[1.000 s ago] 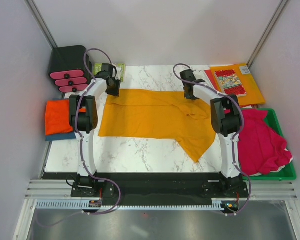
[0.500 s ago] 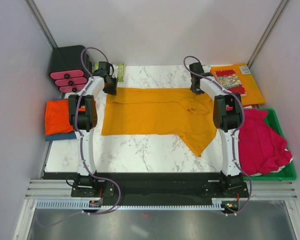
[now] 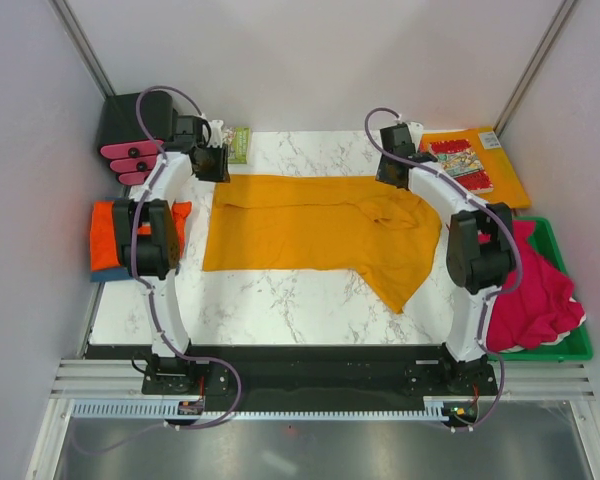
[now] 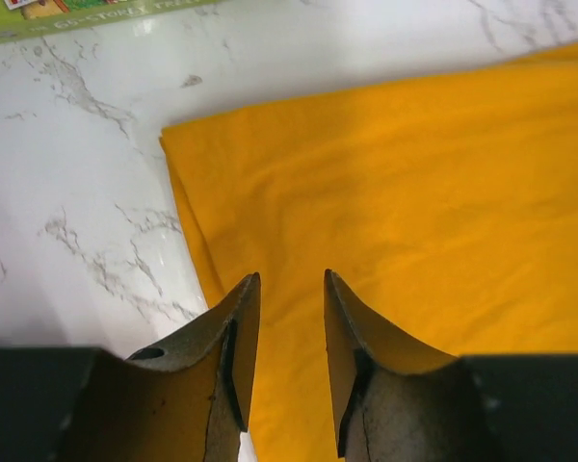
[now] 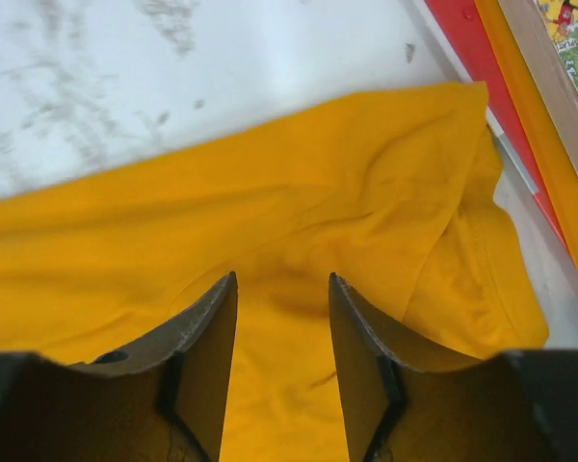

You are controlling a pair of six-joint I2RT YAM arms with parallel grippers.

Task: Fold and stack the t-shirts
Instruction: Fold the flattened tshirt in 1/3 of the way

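scene: marble table (image 3: 280, 305), both arms reached out to its far edge, one shirt being worked on
mustard t-shirt (image 3: 310, 225): lies mid-table as a long flat band, left to right; looks doubled over, far-left corner shows two layers; one loose part hangs down toward the near right, and the right end is rumpled
left gripper (image 4: 291, 279): just above the shirt's far-left corner, fingers spread a little, nothing between them, cloth visible below through the gap
right gripper (image 5: 282, 279): over the wrinkled far-right end of the shirt, fingers spread wider, pinching nothing
done so far: red-orange t-shirt (image 3: 108, 232) sits folded on top of a blue t-shirt (image 3: 115, 274) at the table's left edge, so that reads as a stack of two
in hand: mustard shirt partly folded; probably needs the loose part tucked in, then more folds before it can be stacked
left to do: crimson-pink t-shirts (image 3: 535, 290) heaped unfolded in the green bin (image 3: 570, 350) on the right, partly behind the right arm; can't count them from here
progress: roughly the middle of the task, judging by piles
other: orange folder (image 3: 505, 185) with comic book (image 3: 462, 165) at far right, near the shirt's right end but apart from it
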